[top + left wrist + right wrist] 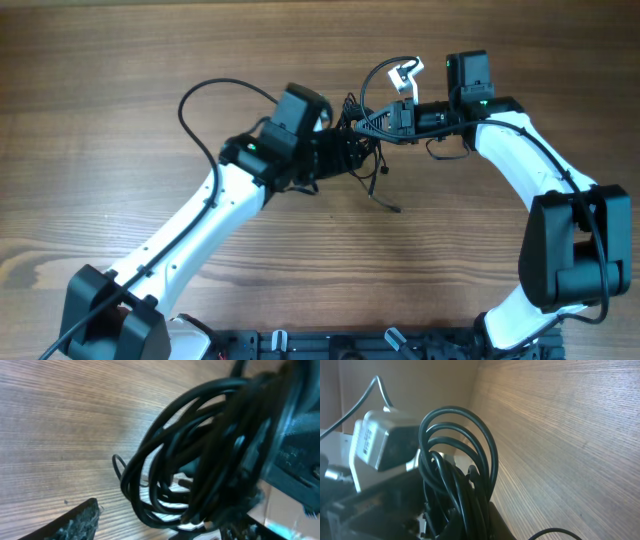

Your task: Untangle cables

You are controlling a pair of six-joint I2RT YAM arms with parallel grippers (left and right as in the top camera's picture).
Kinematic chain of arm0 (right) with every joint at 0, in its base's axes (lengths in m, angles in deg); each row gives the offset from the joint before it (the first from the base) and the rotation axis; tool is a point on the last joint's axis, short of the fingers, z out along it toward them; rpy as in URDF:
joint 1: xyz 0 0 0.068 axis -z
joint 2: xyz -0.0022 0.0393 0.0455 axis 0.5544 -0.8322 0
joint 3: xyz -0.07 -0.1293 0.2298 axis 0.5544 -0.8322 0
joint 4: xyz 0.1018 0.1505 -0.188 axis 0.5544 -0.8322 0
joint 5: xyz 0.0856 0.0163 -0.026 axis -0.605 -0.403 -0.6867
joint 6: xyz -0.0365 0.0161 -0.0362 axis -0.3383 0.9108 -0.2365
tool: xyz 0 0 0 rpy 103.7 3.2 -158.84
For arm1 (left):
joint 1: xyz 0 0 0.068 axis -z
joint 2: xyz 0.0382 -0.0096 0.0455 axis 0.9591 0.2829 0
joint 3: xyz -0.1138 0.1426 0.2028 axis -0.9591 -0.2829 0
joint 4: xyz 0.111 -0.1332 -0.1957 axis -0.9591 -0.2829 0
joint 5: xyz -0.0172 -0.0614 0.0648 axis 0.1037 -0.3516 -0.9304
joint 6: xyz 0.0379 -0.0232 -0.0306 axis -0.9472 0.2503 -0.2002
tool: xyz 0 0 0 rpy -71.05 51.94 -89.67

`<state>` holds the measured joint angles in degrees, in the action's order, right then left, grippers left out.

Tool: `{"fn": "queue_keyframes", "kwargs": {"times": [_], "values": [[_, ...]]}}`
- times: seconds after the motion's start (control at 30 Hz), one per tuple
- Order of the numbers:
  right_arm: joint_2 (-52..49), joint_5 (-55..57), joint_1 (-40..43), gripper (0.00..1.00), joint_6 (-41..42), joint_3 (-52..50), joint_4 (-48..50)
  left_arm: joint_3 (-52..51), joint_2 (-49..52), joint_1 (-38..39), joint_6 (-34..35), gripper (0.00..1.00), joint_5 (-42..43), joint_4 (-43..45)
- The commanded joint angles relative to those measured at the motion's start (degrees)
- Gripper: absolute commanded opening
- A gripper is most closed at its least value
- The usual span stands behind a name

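Tangled cables (pixel 362 145) bunched at mid-desk (pixel 150 60); right claw (pixel 372 126) clamps them, while the left claw's (pixel 342 155) grip cannot be told.

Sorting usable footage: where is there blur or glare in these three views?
Overhead: sharp, evenly lit. Left wrist: cables near the lens smear on the right; table grain is clearer. Right wrist: glare on the table, blurred left edge.

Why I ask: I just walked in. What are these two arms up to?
Both arms meet over a knotted bunch of thin black cables on the wooden table. The left gripper and right gripper close in on it from opposite sides. The bunch is not yet untangled, and one loose end trails out. Whether either gripper actually grips it is unclear.
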<state>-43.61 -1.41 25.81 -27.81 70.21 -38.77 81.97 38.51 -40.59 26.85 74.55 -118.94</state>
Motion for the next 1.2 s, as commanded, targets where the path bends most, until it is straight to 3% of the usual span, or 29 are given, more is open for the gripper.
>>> {"fn": "queue_keyframes", "kwargs": {"times": [0.0,0.13,0.3,0.6,0.8,0.83,0.9,1.0,1.03,1.17], "values": [[1.38,-3.52,0.07,0.04,1.7,0.5,0.04,0.83,0.2,1.42,16.61,0.77,-12.9,-0.94],[1.38,-3.5,0.07,0.04,1.7,0.5,0.09,0.83,0.22,1.42,24.7,0.78,-14.8,1.07],[1.38,-3.48,0.07,0.04,1.53,0.5,0.11,0.83,0.24,1.44,27.5,0.81,-14.73,5.97],[1.38,-4.15,0.07,0.04,1.77,0.5,0.09,0.83,1.38,1.44,31.12,0.74,-14.78,6.73],[1.38,-4.46,0.07,0.04,7.65,0.5,0.09,0.83,6.78,1.44,45.79,0.77,-15.41,7.89],[1.38,-3.87,0.07,0.04,8.9,0.5,0.11,0.83,7.13,1.44,46.05,0.74,-15.39,8.79],[1.38,-2.34,0.07,0.04,11.02,0.5,0.17,0.83,7.76,1.64,46.03,0.56,-15.39,11.43],[1.38,-0.39,0.07,0.04,15.26,0.5,0.61,0.83,7.74,2.36,45.16,0.11,-15.39,12.74],[1.38,-0.46,0.07,0.04,17.44,0.5,1.73,0.83,7.74,2.58,45.11,0.04,-15.41,12.37],[1.38,-0.79,0.07,0.04,22.95,0.5,6.34,0.83,7.74,2.82,41.51,0.04,-15.39,11.52]]}}
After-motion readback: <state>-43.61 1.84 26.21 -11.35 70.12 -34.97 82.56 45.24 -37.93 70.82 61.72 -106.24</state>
